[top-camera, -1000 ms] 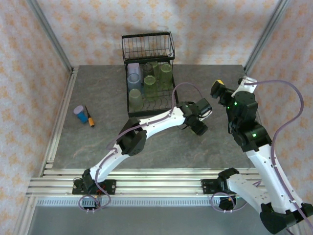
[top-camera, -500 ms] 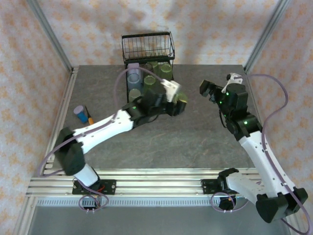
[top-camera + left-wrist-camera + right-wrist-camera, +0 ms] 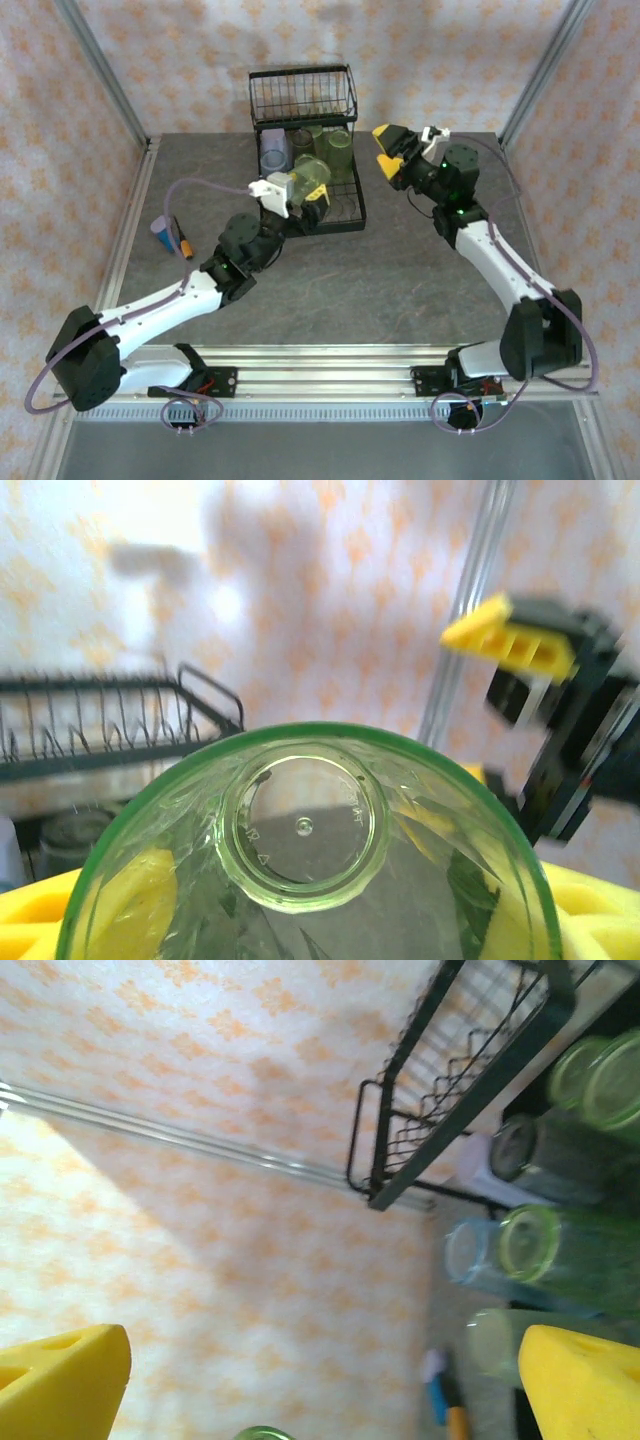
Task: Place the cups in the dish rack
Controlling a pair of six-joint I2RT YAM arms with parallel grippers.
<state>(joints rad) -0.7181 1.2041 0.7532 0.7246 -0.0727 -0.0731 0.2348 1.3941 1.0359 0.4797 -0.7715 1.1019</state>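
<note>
- Left claw (image 3: 308,192) is closed on a light green cup (image 3: 303,181). Its yellow pads (image 3: 128,900) press the cup's wall from both sides.
- The held cup lies tilted on its side above the near end of the dish rack (image 3: 357,200), mouth toward the wrist. It is held clear of the tray wires.
- The left wrist view looks down inside this cup to its round base.
- Right claw (image 3: 392,152) is spread wide and holds nothing, raised just right of the rack.
- The rack stands at the far middle of the table (image 3: 420,290), with a raised wire basket (image 3: 303,95) at its far end.
- The tray part holds other cups: 1 light blue cup (image 3: 468,1250), green cups (image 3: 338,150) and 1 dark grey cup (image 3: 540,1160) nearer the basket.
- A small blue cylinder (image 3: 161,230) and an orange-tipped tool (image 3: 184,242) lie just beside each other at the table's left, well apart from the rack.
</note>
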